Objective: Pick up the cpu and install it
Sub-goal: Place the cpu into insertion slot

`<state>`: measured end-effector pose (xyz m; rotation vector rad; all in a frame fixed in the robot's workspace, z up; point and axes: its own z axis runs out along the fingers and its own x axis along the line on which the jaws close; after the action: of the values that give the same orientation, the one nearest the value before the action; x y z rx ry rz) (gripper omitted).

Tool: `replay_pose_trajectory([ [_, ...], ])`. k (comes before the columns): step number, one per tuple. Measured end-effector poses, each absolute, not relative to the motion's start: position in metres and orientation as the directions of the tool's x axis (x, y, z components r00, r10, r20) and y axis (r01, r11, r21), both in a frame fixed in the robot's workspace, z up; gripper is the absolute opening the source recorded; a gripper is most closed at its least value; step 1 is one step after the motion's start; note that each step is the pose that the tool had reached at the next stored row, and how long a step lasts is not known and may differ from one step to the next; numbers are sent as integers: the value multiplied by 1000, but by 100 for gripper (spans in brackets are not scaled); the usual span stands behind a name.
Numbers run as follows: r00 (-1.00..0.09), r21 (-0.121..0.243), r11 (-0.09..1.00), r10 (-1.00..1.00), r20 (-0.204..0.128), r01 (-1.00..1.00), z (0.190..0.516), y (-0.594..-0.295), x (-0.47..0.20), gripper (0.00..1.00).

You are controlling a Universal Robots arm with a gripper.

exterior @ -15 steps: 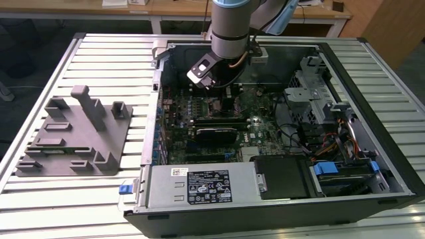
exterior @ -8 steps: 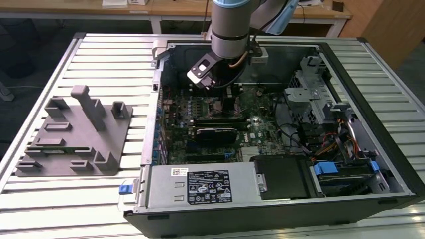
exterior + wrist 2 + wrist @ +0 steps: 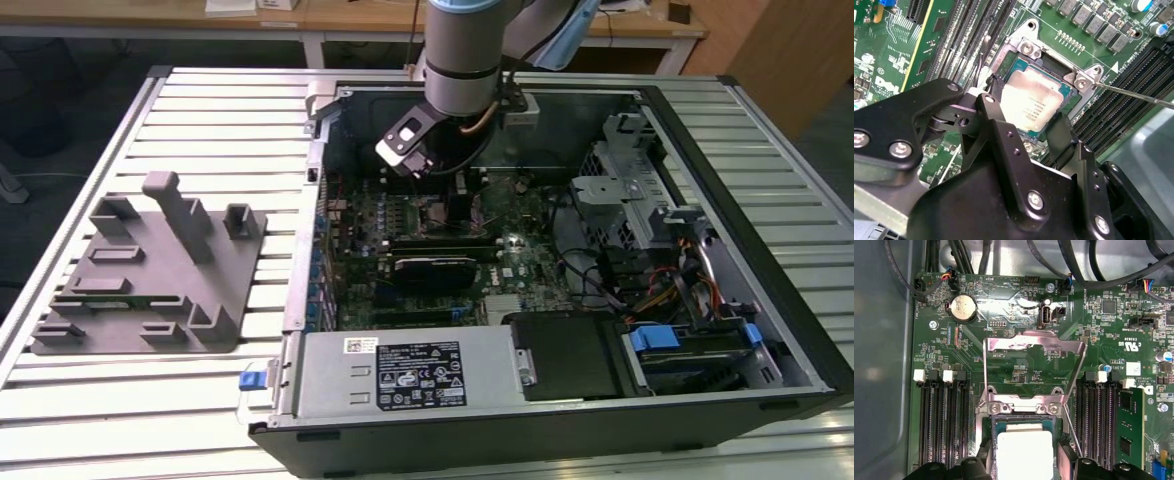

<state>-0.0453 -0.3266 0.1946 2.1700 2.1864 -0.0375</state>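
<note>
Hanging low inside the open computer case (image 3: 801, 330), the end effector (image 3: 447, 190) sits directly over the processor socket on the motherboard (image 3: 521, 260). The arm (image 3: 461, 50) comes down from above the far wall of the case.

- The cpu (image 3: 1029, 102) lies flat in the socket recess with its silver top facing up. It looks level, with its rim inside the socket frame (image 3: 1026, 47).
- In both wrist views the end effector (image 3: 1021, 112) straddles the cpu, its black tips close against two opposite edges. I cannot tell whether it is clamped on the chip or standing just free of it.
- In the first wrist view the cpu (image 3: 1025, 452) shows between the same black tips of the end effector (image 3: 1024, 460).
- The metal load plate (image 3: 1034, 342) is swung open, clear of the socket. The thin retention lever (image 3: 1074, 435) stands up beside it, and it shows again in the second wrist view (image 3: 1134, 94).
- Memory slots (image 3: 944, 425) flank the socket. A green memory stick (image 3: 1129, 425) is seated on one side.
- A coin cell (image 3: 963, 307) sits beyond the load plate.
- The case rests on a slatted tabletop (image 3: 200, 110). A grey moulded fixture (image 3: 147, 270) lies well apart from it on the exterior view's left.
- The power supply (image 3: 394, 375) sits at the near end of the case.
</note>
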Motion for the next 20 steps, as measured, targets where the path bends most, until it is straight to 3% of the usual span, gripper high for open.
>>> replay_pose_trajectory([
  [6,-7,26,8,998,-60,1000,195,-327,-45,62],
  [8,-7,25,8,998,-61,1000,195,-327,-45,54],
  [10,-7,26,8,998,-60,1000,195,-327,-45,53],
  [20,-3,26,4,998,-60,1000,197,-327,-45,53],
])
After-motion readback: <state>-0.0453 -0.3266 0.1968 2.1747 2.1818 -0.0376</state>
